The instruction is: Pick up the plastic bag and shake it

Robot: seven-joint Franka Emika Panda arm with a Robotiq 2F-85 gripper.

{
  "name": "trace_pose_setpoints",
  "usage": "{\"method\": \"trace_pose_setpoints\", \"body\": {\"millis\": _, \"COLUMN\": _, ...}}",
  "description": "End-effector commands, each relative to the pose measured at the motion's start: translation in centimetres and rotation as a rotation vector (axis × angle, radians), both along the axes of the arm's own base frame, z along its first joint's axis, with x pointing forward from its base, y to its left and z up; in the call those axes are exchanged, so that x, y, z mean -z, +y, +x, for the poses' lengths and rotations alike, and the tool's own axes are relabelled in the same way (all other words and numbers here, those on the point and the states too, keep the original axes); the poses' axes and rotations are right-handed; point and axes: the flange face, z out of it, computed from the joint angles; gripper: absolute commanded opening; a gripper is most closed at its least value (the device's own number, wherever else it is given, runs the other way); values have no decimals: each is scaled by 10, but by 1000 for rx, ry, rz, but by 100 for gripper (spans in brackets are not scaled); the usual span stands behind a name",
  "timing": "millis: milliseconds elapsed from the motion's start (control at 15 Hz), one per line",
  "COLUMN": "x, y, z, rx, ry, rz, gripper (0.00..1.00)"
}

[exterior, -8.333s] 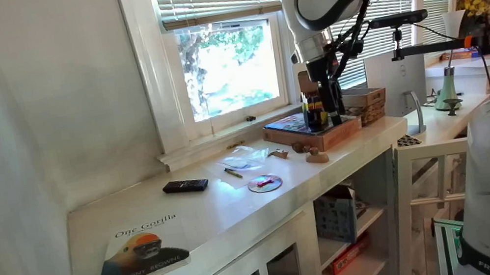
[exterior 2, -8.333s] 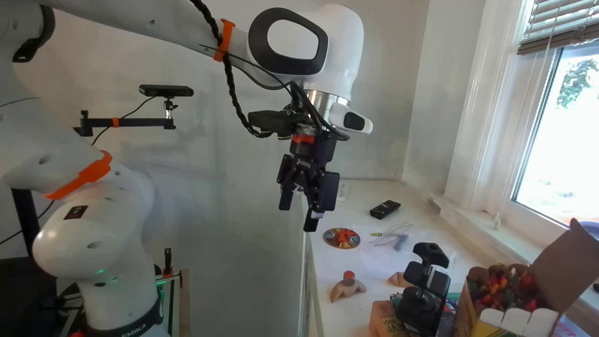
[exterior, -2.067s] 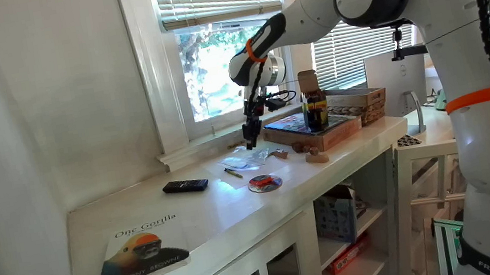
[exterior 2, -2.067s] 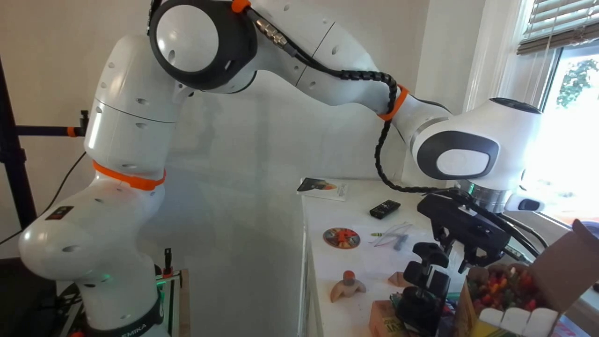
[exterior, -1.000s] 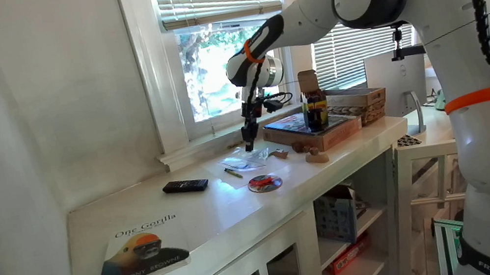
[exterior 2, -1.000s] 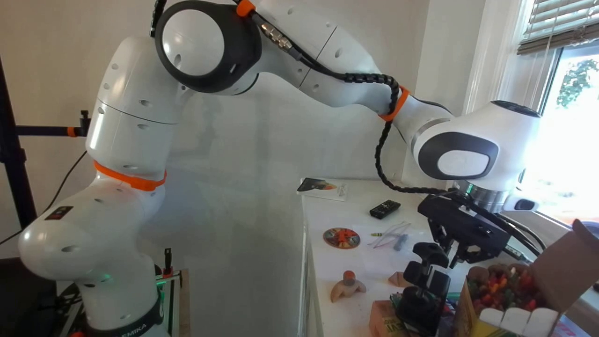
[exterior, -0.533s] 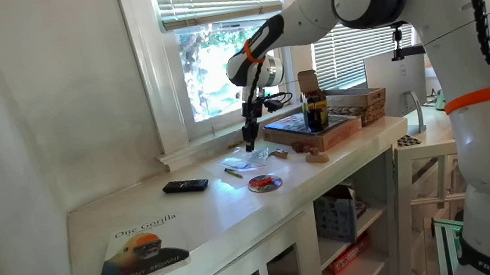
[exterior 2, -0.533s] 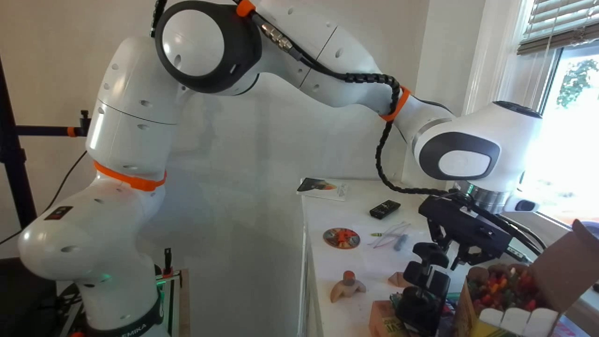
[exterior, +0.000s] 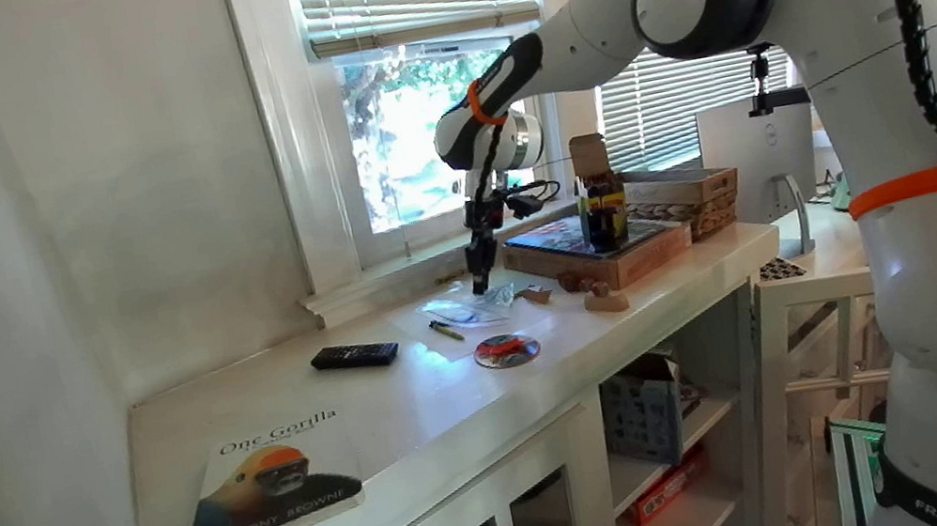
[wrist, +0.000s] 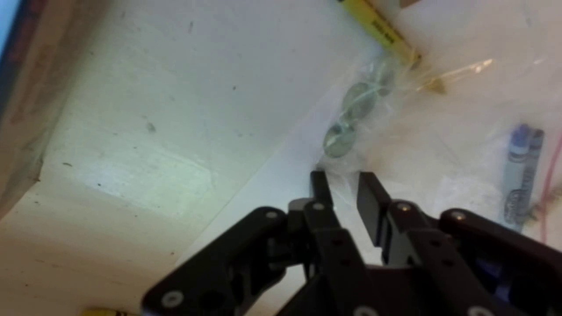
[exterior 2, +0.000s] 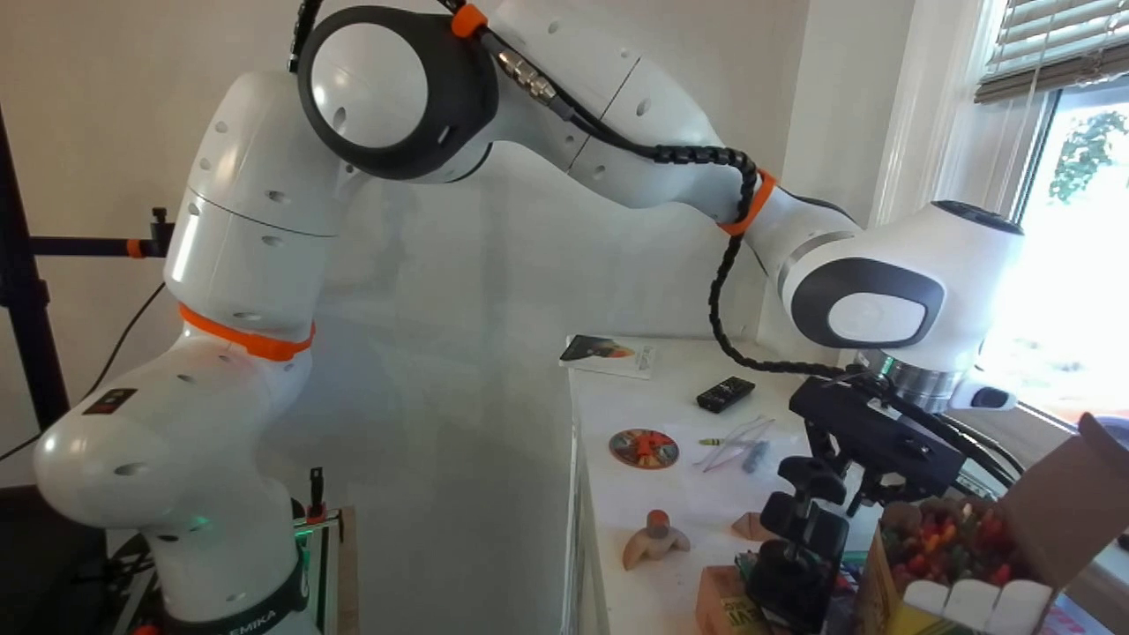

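Gripper [wrist: 344, 180] at plastic bag [wrist: 417, 127], jaws narrowly parted; book [exterior: 270, 485] "One Gorilla", "ANTHONY BROWNE"; arm base [exterior 2: 229, 569] "EMIKA"

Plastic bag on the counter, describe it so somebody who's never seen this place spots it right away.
Start at the window and the white counter below it. On the counter, between the window and the round printed disc, lies the plastic bag. Unlike that disc and the black remote, it is creased, see-through film.
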Motion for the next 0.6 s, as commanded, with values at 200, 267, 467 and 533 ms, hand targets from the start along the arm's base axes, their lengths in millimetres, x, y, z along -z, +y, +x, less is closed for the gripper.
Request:
{"method": "trace_pose_setpoints", "body": {"millis": 200, "x": 8, "y": -1, "z": 3, "rx": -32, "ry": 18, "rz": 24, "gripper": 0}}
{"method": "trace_pose_setpoints", "body": {"millis": 267, "x": 7, "y": 0, "z": 2, "rx": -33, "ry": 18, "rz": 25, "gripper": 0}}
{"method": "trace_pose_setpoints", "body": {"millis": 467, "x": -1, "y": 1, "z": 0, "rx": -24, "ry": 25, "rz": 29, "gripper": 0}}
{"method": "trace_pose_setpoints", "body": {"millis": 533, "x": -9, "y": 0, "z": -2, "rx": -14, "ry": 25, "rz": 19, "gripper": 0}}
